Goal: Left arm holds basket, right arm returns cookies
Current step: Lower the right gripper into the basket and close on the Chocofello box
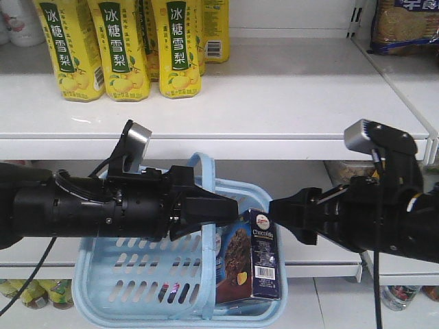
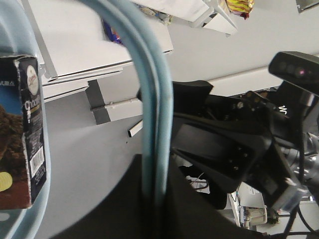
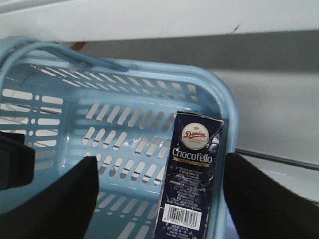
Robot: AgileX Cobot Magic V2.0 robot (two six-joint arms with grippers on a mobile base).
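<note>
Right now my left gripper point(image 1: 225, 205) is closed on the hoop handle point(image 1: 203, 170) of the basket point(image 1: 103, 288), holding it up in front of the lower shelf. That leaves the picking to my right gripper point(image 1: 278, 210). Its jaws are spread wide and hold nothing, and in its wrist view the two dark fingers point(image 3: 65, 204) sit either side of the frame. The cookies point(image 1: 252, 255) stand upright inside the basket, against the end wall on my right arm's side, so that arm is clearly the nearer one. The top of the box sits just below and slightly ahead of the right fingertips, and its long axis runs vertically. In the wrist view its narrow face lies between the open fingers but nearer the right one. I judge the next move to be a short advance downward, shifted a little to centre the box before closing.
</note>
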